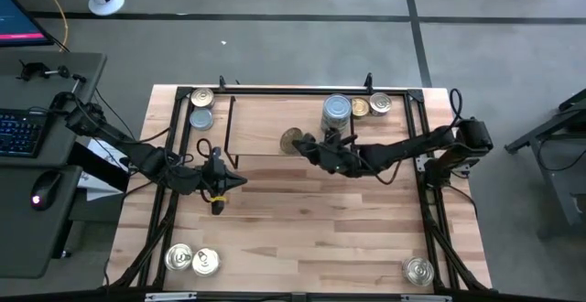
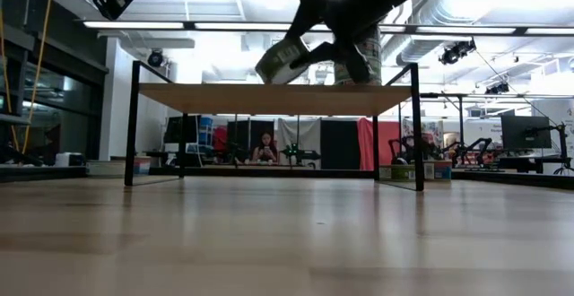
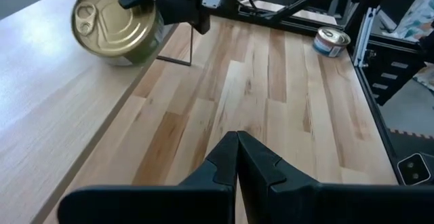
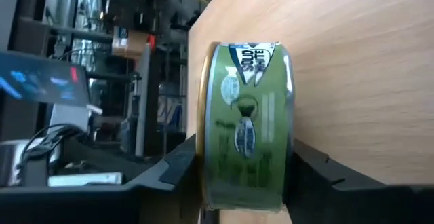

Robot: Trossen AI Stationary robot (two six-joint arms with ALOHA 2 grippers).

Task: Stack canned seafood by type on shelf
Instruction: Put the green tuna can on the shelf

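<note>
My right gripper point(image 1: 307, 145) reaches over the shelf point(image 1: 265, 124), a light-wood board on black wire legs, and is shut on a gold-topped, green-labelled tin point(image 1: 293, 140). A stack of silver-topped tins point(image 1: 337, 110) stands on the shelf's far right part, and a gold tin and a silver-topped one stand on the table just right of the shelf. My left gripper point(image 1: 218, 203) hovers shut over the table, left of the shelf's near corner. In the low view the held tin point(image 2: 282, 61) sits tilted above the shelf board point(image 2: 269, 99). My right gripper pinches the tin point(image 4: 247, 129) between its two fingers, one finger point(image 4: 173, 166) against the gold-lid side and the other point(image 4: 319, 173) against the bottom side, near the rim. It comes from the table's right. The tin is lifted clear above the shelf and tilted, with its lid point(image 3: 112, 20) turned toward the left arm.
A gold tin point(image 1: 202, 97) and a pale-blue tin point(image 1: 200, 118) stand on the table left of the shelf. Two tins point(image 1: 179, 258) point(image 1: 205, 262) sit by the near left corner and one point(image 1: 418, 271) by the near right. A black metal frame point(image 1: 302, 91) borders the table.
</note>
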